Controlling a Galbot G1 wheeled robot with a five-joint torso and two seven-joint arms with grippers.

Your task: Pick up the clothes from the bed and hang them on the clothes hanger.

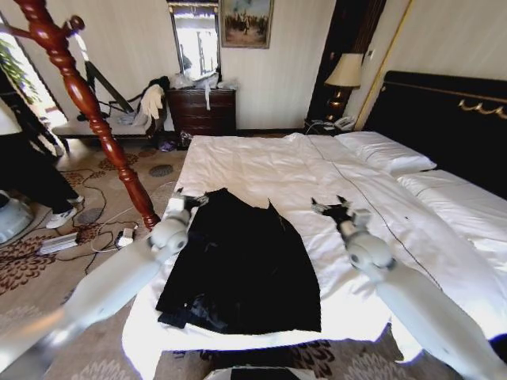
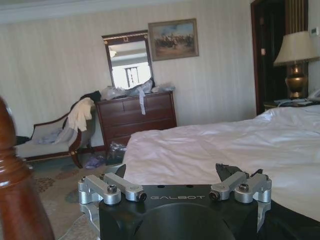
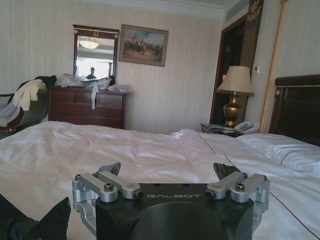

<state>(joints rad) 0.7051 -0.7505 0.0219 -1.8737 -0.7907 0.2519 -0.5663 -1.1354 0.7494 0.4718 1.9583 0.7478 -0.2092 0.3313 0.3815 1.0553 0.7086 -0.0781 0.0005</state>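
Note:
The black clothes (image 1: pixel 242 265) lie spread flat on the near left part of the bed (image 1: pixel 317 170), which has white sheets. My left gripper (image 1: pixel 192 196) hovers open over the garment's far left corner, holding nothing. My right gripper (image 1: pixel 329 203) is open over bare sheet just right of the garment. The clothes hanger (image 1: pixel 87 107), a turned red-brown wooden stand, rises left of the bed. In the left wrist view the left gripper (image 2: pixel 172 172) is open, with the stand's post (image 2: pixel 15 190) close by and black cloth (image 2: pixel 292 220) below. In the right wrist view the right gripper (image 3: pixel 167 170) is open, with the clothes (image 3: pixel 30 222) beside it.
Against the far wall are a dark dresser (image 1: pixel 204 111) and an armchair (image 1: pixel 103 127) with a cream garment. Pillows (image 1: pixel 388 150) and a black headboard (image 1: pixel 451 119) lie to the right, a lamp (image 1: pixel 344 75) behind. Cables and boxes (image 1: pixel 95 237) litter the carpet beside the stand's base.

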